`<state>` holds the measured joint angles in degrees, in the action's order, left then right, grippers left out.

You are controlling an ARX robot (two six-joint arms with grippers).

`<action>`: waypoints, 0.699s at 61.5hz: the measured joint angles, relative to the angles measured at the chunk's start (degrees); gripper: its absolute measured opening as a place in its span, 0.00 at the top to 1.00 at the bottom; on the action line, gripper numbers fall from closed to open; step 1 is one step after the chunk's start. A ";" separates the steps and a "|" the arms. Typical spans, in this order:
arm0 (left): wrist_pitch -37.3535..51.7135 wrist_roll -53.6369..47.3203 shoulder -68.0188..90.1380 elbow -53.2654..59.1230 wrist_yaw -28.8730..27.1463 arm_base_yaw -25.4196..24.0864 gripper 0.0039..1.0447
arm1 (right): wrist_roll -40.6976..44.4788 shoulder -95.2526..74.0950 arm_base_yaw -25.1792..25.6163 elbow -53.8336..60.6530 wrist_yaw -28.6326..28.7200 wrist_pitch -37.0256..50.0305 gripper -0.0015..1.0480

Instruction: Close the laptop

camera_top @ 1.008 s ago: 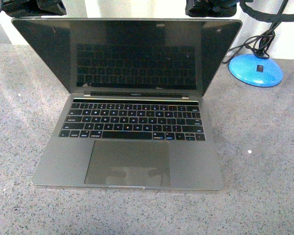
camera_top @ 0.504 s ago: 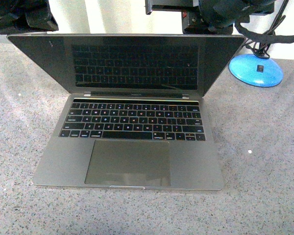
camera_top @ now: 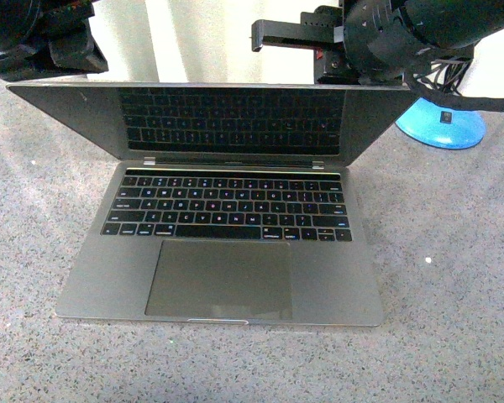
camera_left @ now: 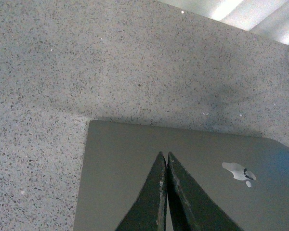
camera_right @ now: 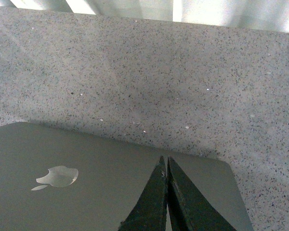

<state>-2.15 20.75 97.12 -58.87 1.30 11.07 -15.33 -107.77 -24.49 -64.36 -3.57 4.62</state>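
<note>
The grey-silver laptop (camera_top: 223,252) sits open on the speckled counter, keyboard and trackpad facing me, its dark screen tilted well forward. My left gripper (camera_left: 164,156) is shut, its tips on the back of the lid (camera_left: 130,168) near one top corner, the apple logo (camera_left: 238,172) beside it. My right gripper (camera_right: 165,160) is shut, its tips on the lid (camera_right: 86,163) near the other top corner. In the front view both arms show behind the lid's top edge, left arm (camera_top: 42,34) and right arm (camera_top: 386,34); the fingertips are hidden there.
A blue round base (camera_top: 443,124) with black cables stands behind the laptop on the right. Speckled grey counter (camera_top: 454,277) surrounds the laptop. A white wall (camera_top: 202,34) rises behind it.
The lid has tipped forward and down over the last second, its top edge lower in the front view. Both arms have come forward and down behind it.
</note>
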 joint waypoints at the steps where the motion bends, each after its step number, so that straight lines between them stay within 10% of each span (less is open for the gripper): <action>1: 0.02 0.02 -0.02 0.11 0.00 0.00 0.97 | -0.11 0.02 0.00 0.09 0.00 0.04 0.99; 43: 3.43 3.15 -2.97 8.20 0.52 1.11 0.97 | -4.31 0.68 -0.68 7.78 0.20 5.05 0.99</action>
<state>1.28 23.90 94.15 -50.68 1.83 12.19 -19.64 -107.09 -25.17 -56.58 -3.38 9.67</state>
